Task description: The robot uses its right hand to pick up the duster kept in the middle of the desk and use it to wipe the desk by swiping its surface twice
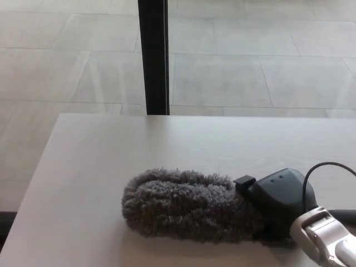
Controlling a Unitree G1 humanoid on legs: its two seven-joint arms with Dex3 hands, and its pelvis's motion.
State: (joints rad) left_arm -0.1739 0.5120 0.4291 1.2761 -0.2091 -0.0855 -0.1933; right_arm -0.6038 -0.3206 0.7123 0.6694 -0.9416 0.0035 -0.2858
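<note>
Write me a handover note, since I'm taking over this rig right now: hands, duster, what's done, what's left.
Right robot hand: shut on the duster at its right end.
Left robot hand: not in view.
Duster: fluffy grey head lying flat on the desk, near the front edge, pointing to the robot's left.
Done: duster grasped.
Left: number of swipes made cannot be told from this picture; confirm two, then finish.
</note>
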